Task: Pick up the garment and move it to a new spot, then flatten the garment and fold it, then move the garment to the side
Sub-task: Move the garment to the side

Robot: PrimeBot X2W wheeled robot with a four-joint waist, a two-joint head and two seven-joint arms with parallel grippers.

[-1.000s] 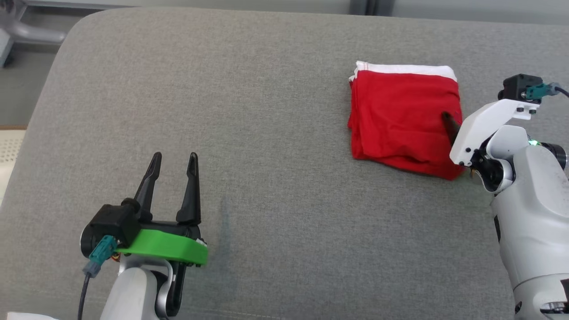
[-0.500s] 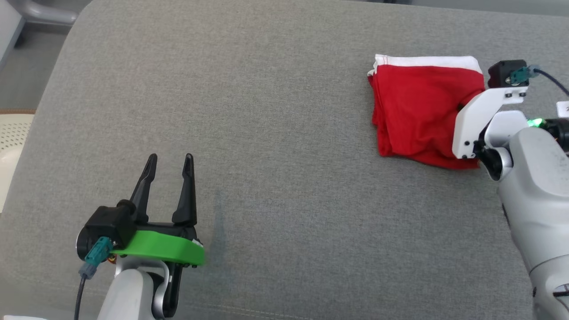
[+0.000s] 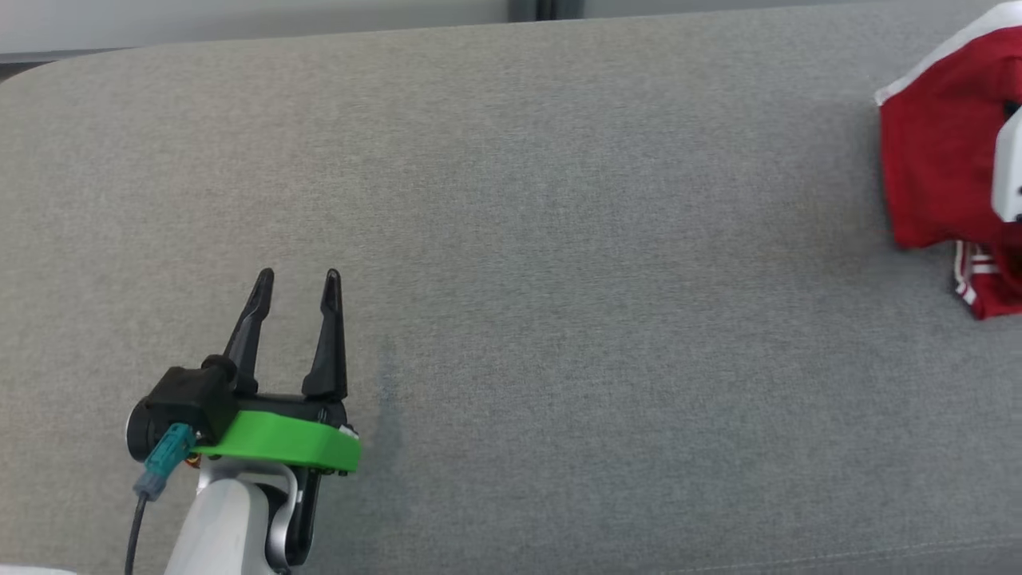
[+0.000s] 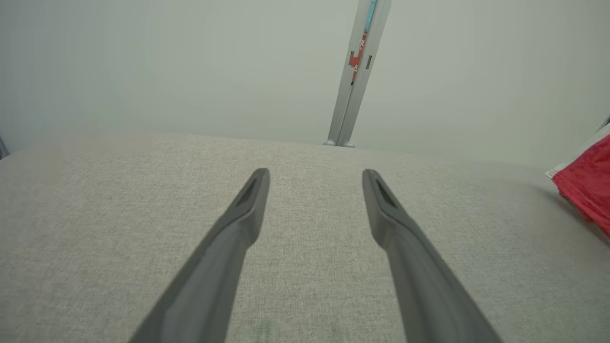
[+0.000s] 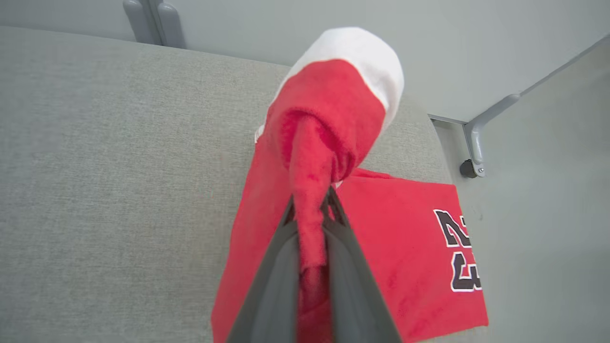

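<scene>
The garment [image 3: 938, 176] is a red jersey with white trim, seen at the far right edge of the head view, partly lifted off the grey cushion [image 3: 559, 239]. In the right wrist view my right gripper [image 5: 310, 209] is shut on a pinched fold of the garment [image 5: 329, 124], whose lower part with black numerals hangs down to the cushion. My left gripper [image 3: 297, 279] stands open over the cushion at the lower left, nothing between its fingers [image 4: 248, 209]. A red corner of the garment [image 4: 588, 188] shows at the right edge of the left wrist view.
The grey cushion's right end [image 5: 429, 143] lies close to the garment, with a pale wall and a grey metal bracket [image 5: 481, 128] beyond it. A grey upright post [image 4: 355, 71] stands behind the cushion's far edge.
The right gripper has shut on the garment and lifted it, so the fold has come undone. The head view has swung slightly right, and the right gripper has carried the garment to the view's right edge. The left arm stays put.
</scene>
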